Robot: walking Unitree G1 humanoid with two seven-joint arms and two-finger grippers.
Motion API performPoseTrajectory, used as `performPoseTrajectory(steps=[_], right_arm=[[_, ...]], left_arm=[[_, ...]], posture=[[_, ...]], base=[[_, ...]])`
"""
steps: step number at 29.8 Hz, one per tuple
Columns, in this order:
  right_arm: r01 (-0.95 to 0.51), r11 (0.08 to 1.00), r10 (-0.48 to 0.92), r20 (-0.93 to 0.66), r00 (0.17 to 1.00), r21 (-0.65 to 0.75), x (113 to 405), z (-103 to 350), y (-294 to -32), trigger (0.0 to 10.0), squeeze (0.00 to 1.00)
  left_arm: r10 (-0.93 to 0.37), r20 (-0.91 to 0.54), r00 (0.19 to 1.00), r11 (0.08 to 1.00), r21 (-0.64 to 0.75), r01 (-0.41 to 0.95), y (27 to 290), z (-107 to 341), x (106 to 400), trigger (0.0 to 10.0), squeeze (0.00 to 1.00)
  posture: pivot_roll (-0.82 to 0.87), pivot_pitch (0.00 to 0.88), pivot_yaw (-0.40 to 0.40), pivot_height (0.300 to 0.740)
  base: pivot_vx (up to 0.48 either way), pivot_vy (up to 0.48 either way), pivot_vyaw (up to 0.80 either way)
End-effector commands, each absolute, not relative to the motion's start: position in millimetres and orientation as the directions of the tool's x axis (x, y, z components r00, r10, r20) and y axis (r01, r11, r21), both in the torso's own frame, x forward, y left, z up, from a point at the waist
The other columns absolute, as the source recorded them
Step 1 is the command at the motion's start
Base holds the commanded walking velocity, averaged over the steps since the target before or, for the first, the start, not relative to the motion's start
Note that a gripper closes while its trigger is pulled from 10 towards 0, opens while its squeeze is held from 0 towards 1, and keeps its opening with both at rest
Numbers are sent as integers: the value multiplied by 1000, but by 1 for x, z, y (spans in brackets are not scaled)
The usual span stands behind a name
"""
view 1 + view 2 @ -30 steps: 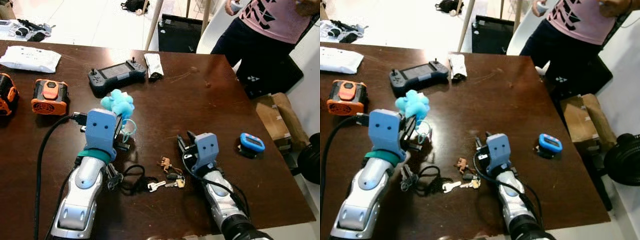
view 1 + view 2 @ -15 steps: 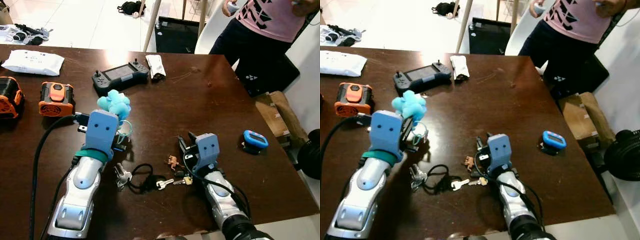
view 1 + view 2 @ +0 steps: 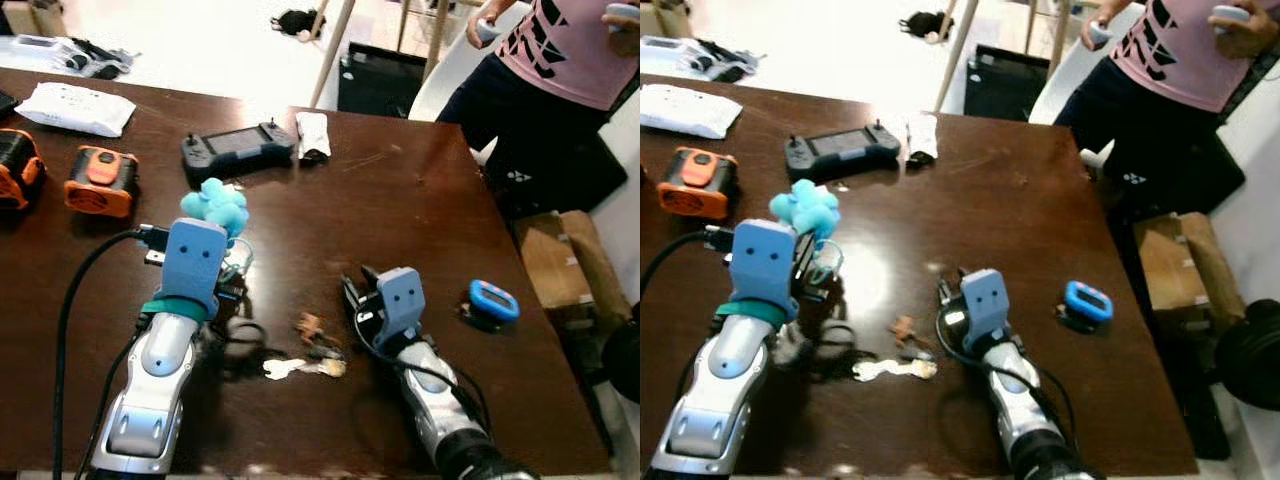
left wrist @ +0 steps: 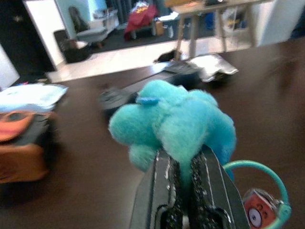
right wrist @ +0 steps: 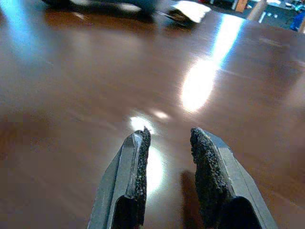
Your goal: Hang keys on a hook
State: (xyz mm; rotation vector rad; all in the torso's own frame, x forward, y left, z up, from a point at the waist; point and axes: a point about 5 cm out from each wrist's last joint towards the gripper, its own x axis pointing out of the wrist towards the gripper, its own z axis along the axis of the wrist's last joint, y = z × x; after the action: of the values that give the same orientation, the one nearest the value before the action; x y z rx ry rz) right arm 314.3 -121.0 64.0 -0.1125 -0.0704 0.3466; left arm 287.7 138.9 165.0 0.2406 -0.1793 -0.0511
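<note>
Keys [image 3: 305, 366] lay flat on the dark surface [image 3: 400, 200] between the two arms, blurred. At their ten o'clock, the left gripper [image 4: 187, 183] had its fingers [image 4: 164, 191] clenched on a turquoise plush charm [image 4: 174, 121]. At their one to two o'clock, the right gripper [image 5: 167, 157] hovered low with fingers [image 5: 136, 167] parted, grasping nothing.

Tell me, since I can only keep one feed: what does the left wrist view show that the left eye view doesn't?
Left wrist view: the left gripper's fingers clamped on the turquoise plush toy, and a teal ring.
Left eye view: the keys on the table, the right gripper, a blue device.
Both: the plush, the game controller, the orange device.
</note>
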Motion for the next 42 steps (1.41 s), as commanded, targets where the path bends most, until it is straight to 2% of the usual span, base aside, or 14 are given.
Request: performPoseTrajectory(steps=[1,7,21,42], right_arm=[[-331,939,323,-87,942,-98,300,36,-128,10000,0],[-331,938,323,-87,942,-99,300,36,-128,10000,0],[-329,939,321,-87,943,-97,300,36,-128,10000,0],[-335,937,327,-93,940,-96,297,34,-127,10000,0]], left_arm=[[-80,157,984,969,245,39,138,162,287,10000,0],[-79,156,985,969,243,40,138,162,287,10000,0],[-79,155,985,973,225,43,137,161,286,10000,0],[-60,159,985,979,200,28,139,162,284,10000,0]], posture=[[-14,89,-58,740],[-16,88,-58,740],[-15,93,-54,740],[-11,103,-59,740]], base=[[0,-442,0],[0,-396,0],[0,0,0],[-348,0,0]])
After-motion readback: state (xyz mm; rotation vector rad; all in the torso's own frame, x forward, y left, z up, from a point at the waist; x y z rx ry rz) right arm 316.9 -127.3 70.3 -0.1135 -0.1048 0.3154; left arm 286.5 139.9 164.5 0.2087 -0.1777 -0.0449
